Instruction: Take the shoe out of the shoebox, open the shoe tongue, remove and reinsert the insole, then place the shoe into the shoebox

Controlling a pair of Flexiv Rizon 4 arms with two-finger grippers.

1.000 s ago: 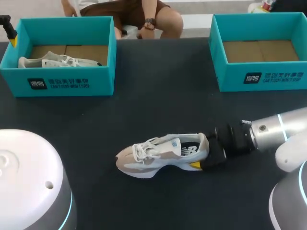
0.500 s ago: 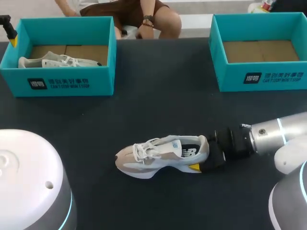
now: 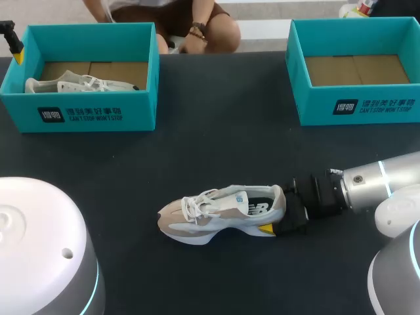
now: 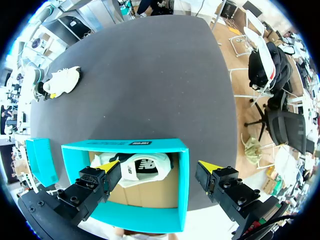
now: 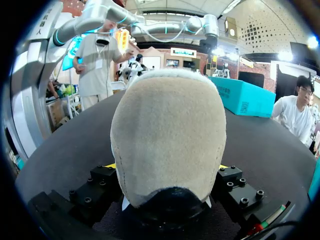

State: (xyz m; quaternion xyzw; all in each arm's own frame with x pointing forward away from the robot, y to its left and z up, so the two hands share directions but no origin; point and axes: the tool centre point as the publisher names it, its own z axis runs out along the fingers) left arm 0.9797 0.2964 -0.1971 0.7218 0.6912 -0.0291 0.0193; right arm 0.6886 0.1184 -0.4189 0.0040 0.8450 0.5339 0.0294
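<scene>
A white and beige shoe point(image 3: 220, 211) lies on its sole on the dark table, toe pointing left. My right gripper point(image 3: 281, 218) comes in from the right, and its fingers clasp the heel from both sides. The right wrist view is filled by the beige heel point(image 5: 167, 125) between the yellow fingertips point(image 5: 111, 165). My left gripper point(image 4: 157, 170) hangs open over the left teal shoebox point(image 4: 182, 195). Inside that box lies a second white shoe point(image 4: 142, 167). In the head view only a yellow tip of my left gripper point(image 3: 14, 46) shows at the box's far left corner.
The left shoebox point(image 3: 98, 115) stands at the back left with the second shoe point(image 3: 79, 84) in it. A teal shoebox point(image 3: 354, 105) with nothing in it stands at the back right. My arms' white bases point(image 3: 39, 249) fill the front corners.
My right arm has shifted slightly downward, still on the heel. The shoe has barely moved. The left arm has kept still.
</scene>
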